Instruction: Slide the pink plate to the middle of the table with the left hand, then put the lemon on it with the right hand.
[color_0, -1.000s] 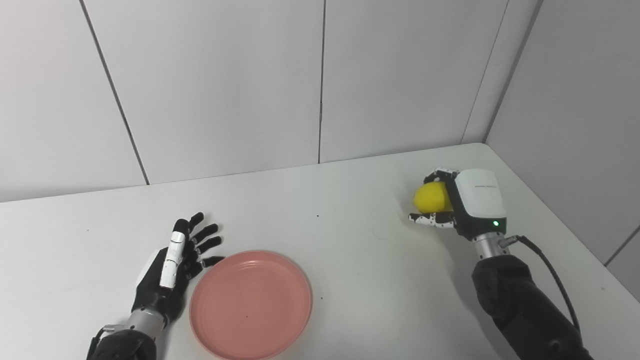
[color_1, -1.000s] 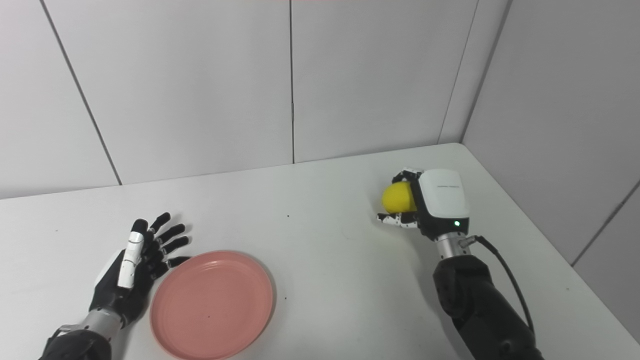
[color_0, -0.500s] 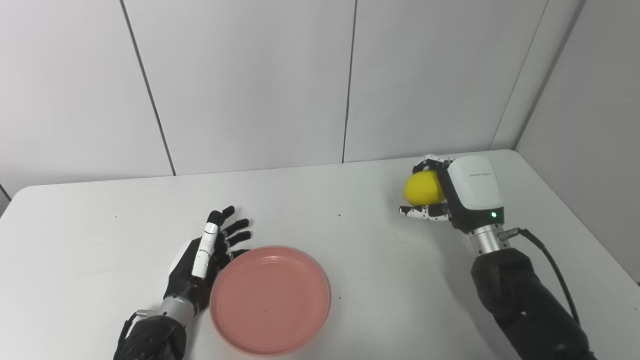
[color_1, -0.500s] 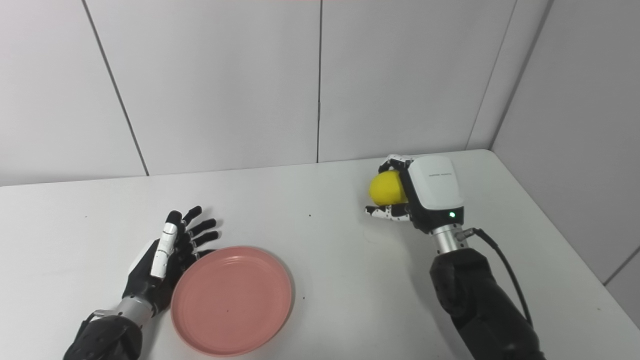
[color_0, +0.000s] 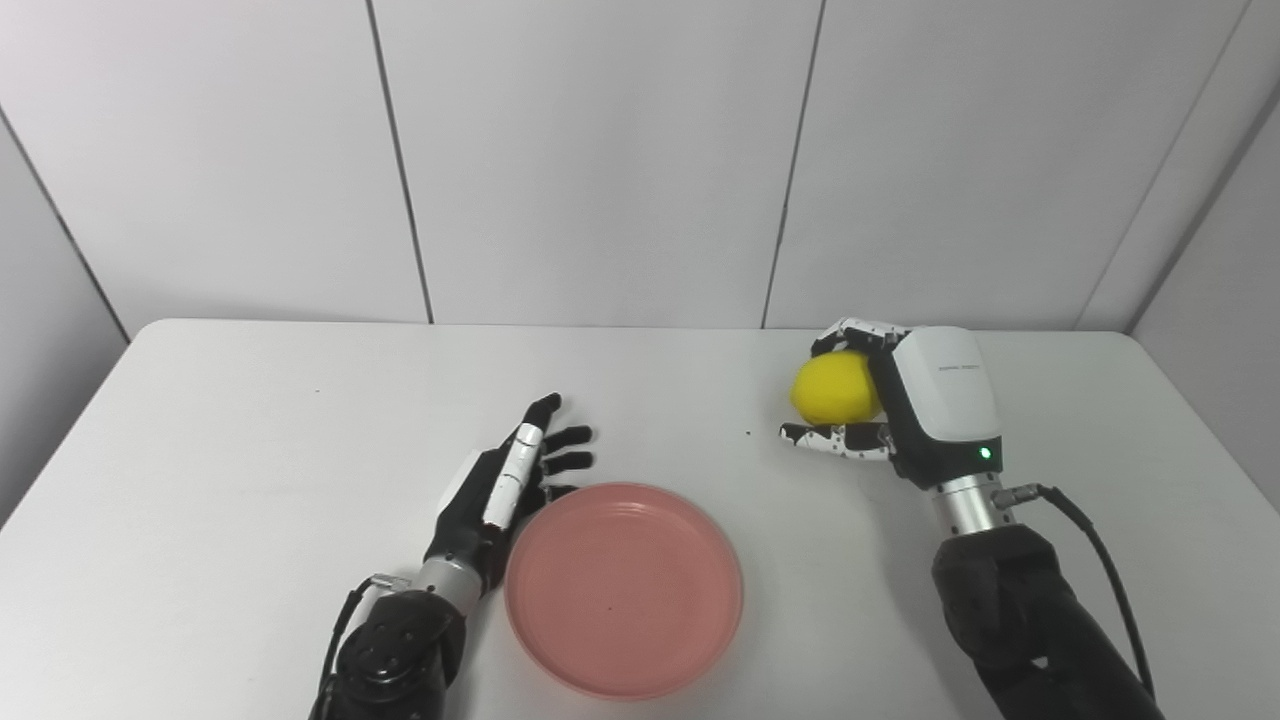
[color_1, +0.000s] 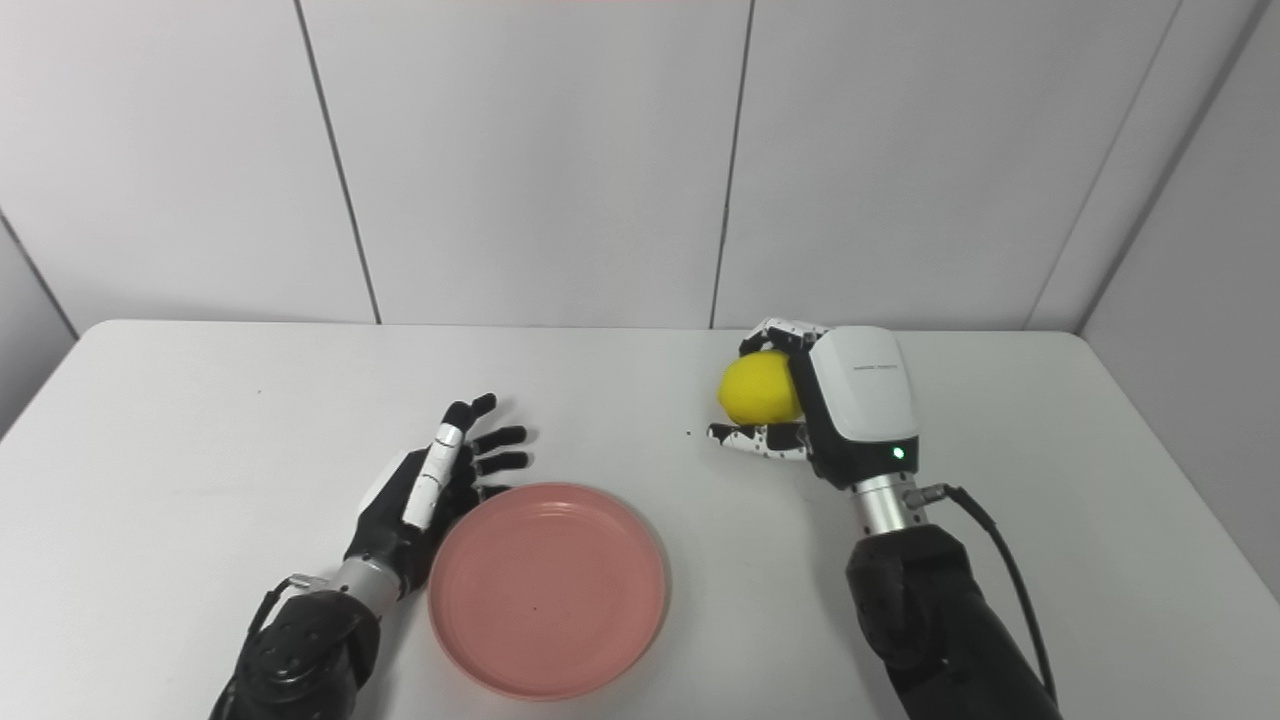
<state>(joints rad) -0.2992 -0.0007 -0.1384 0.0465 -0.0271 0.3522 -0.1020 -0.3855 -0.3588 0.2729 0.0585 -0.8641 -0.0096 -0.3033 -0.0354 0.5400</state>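
Since a second ago your head cameras have swung left, so both back corners of the table now show; against the tabletop, the lemon (color_0: 836, 387) has come a little inward toward the centre in the right hand (color_0: 905, 407), and the plate (color_0: 623, 588) sits with the left hand (color_0: 500, 496) beside it much as before. You see the plate lying flat near the front edge, about the middle of the table's (color_0: 250, 420) width, with nothing on it. Your left hand lies at the plate's 10 o'clock, just beside its rim, fingers (color_0: 566, 437) spread and pointing to 1 o'clock, holding nothing; whether it touches the rim you cannot tell. At the plate's 1 o'clock, well apart from it, your right hand grips the lemon, fingers curled over its top and thumb (color_0: 828, 436) beneath. Whether the lemon is clear of the tabletop you cannot tell. White wall panels (color_0: 600, 150) stand behind the table.
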